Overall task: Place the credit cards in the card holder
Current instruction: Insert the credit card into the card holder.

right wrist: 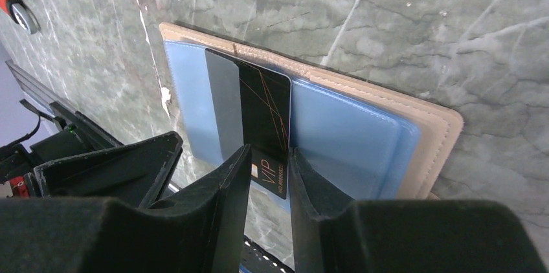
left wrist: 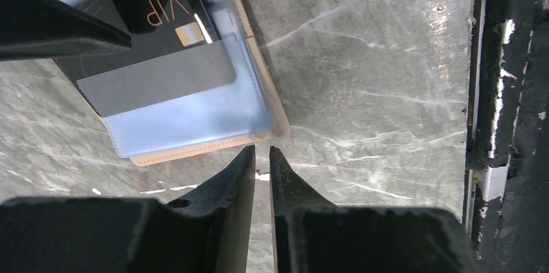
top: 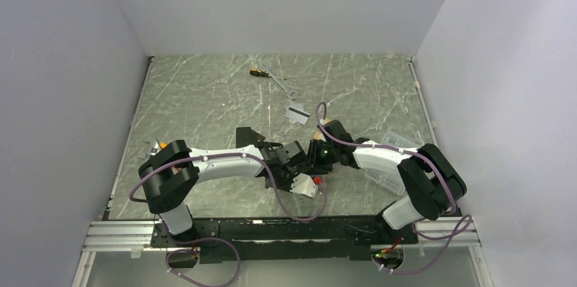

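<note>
The card holder lies open on the marble table, tan rim around blue panels; its tan edge also appears in the left wrist view. A black credit card marked VIP sits partly in its clear sleeve, the covered part looking grey. My right gripper is part open over the bare end of that black card, not gripping it. My left gripper hovers just off the holder's near corner, its fingers almost together with nothing between them. A silver-grey credit card lies further back on the table.
A screwdriver and a wrench lie at the back. A clear plastic box sits under the right arm, and a black object lies behind the left arm. The table's black near rail runs close to the holder.
</note>
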You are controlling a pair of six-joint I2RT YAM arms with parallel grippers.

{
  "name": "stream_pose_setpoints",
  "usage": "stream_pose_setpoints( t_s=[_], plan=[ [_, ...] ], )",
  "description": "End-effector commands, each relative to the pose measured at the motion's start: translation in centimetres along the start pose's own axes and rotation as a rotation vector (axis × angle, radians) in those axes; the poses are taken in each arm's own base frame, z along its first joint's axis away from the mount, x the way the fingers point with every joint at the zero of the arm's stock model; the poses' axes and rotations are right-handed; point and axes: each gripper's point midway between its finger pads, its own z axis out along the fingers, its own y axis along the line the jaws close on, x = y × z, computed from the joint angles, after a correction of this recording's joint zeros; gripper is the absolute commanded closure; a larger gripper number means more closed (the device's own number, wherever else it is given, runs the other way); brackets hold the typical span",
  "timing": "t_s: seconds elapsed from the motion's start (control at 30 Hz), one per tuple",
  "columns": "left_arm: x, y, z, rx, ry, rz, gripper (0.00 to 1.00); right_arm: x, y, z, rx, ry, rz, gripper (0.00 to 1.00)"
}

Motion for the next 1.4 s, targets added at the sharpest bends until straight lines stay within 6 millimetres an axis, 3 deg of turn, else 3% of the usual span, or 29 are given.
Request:
stream_pose_setpoints(
  t_s=[0.0, 0.4, 0.57, 0.8, 0.97, 1.37],
  plan=[
    [0.0, -0.2, 0.7, 0.013, -0.007, -0.004, 0.8, 0.1, 0.1, 0.6, 0.005, -0.014, 0.003, 0.7],
    [2.3, -0.2, 2.0, 0.009, 0.037, -0.013, 0.8, 0.6, 3.1, 1.8, -0.025, 0.018, -0.054, 0.71],
    [3.1, -0.3, 2.3, 0.007, 0.054, -0.014, 0.81, 0.3, 2.1, 0.7, 0.009, 0.015, -0.066, 0.69],
    [3.1, -0.2, 2.5, 0.002, 0.052, -0.018, 0.82, -2.0, 0.1, -1.1, 0.039, -0.042, -0.039, 0.7],
    [3.1, -0.1, 2.4, 0.004, 0.05, -0.023, 0.82, -3.0, 0.2, -0.3, 0.058, -0.045, -0.039, 0.82],
    [3.1, 0.2, 2.6, 0.001, 0.056, -0.012, 0.83, -3.4, 0.7, 1.7, 0.044, -0.026, -0.021, 0.89]
  ],
)
